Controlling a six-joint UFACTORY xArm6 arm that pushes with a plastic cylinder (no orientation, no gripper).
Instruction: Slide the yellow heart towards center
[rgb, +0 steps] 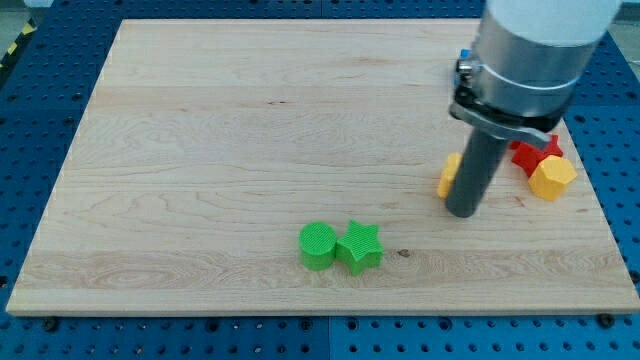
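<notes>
A yellow block (449, 175) lies at the view's right, mostly hidden behind my dark rod; its shape cannot be made out. My tip (463, 212) rests on the board just right of and below this block, touching or nearly touching it. A second yellow block (552, 178), with an angular outline, sits farther right near the board's right edge. A red star (533, 152) lies against it on its upper left, partly hidden by the arm.
A green cylinder (318, 246) and a green star (359, 247) sit side by side, touching, at the bottom middle of the wooden board (200, 150). The arm's grey body (530, 50) covers the board's top right corner.
</notes>
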